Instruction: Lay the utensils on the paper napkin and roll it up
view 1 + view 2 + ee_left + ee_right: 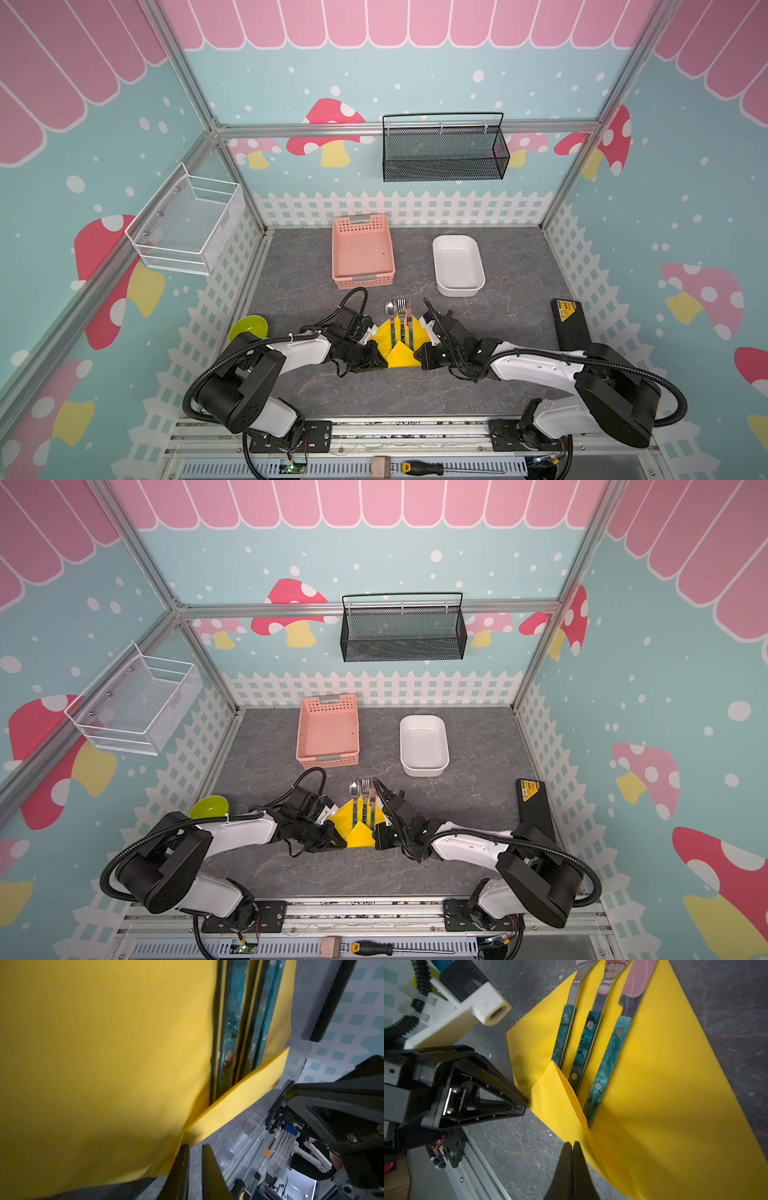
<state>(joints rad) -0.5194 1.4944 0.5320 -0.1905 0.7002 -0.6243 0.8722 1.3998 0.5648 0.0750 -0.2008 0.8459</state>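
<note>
- In both top views the napkin lies at the near middle of the table, between the two grippers. Its near corner is folded up over the handle ends.
- The spoon, fork and knife lie side by side on it. Their heads reach past its far corner toward the basket.
- The left gripper sits at the left end of the fold and the right gripper at the right end. From above, neither grip can be read.
- In the left wrist view the napkin fills most of the frame, and two teal handles run under the folded corner.
- The left gripper has its fingers a narrow slit apart. Only grey table shows between them, and the tips are at the fold's end.
- In the right wrist view the right gripper has its fingers pressed together, tips at the near edge of the folded corner. It cannot be told whether paper is caught between them.
- There the spoon, fork and knife lie parallel on the napkin, handle ends tucked under the fold.
- The left gripper touches the other end of the fold with its tip.
</note>
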